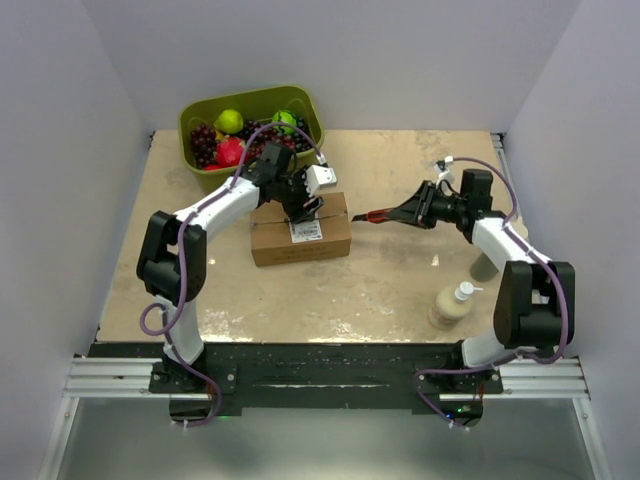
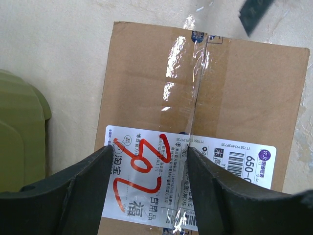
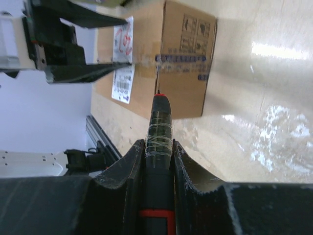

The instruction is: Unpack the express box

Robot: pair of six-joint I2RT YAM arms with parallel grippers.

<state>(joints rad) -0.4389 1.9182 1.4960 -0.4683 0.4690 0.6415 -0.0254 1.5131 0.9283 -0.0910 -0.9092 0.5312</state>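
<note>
- Express box (image 1: 300,240): lies flat on the table (image 1: 400,290), near the middle, just in front of the green fruit bin (image 1: 245,98). Flaps are closed. The clear tape (image 2: 198,93) runs unbroken along the top seam, and the white label (image 2: 225,166) with its red handwriting faces up. I judge that unpacking has not begun.
- Left gripper (image 2: 149,161): sits over the label end of the lid with its fingers spread wide and nothing between them. I judge its job is to pin the carton so it cannot slide when it is pushed from the side. I cannot tell from either view whether the tips actually bear on the cardboard.
- Right gripper (image 3: 157,147): fingers drawn narrow and clamped on a cutting tool (image 3: 160,122) with a dark tip and red behind it. The tool is held level, pointing leftwards.
- Tool alignment: in the wrist view the tip lines up with the taped seam where it folds down over the box's right end face. From above it is just beside that end. I cannot confirm contact.
- Judgement: the tool is held low and along the seam so that a straight leftward stroke would slit the tape.
- Risk: the stroke runs towards the left fingers, and an unpinned box would skid leftwards.
- A bottle (image 1: 452,305) stands near the right arm's base, well apart from the work.
</note>
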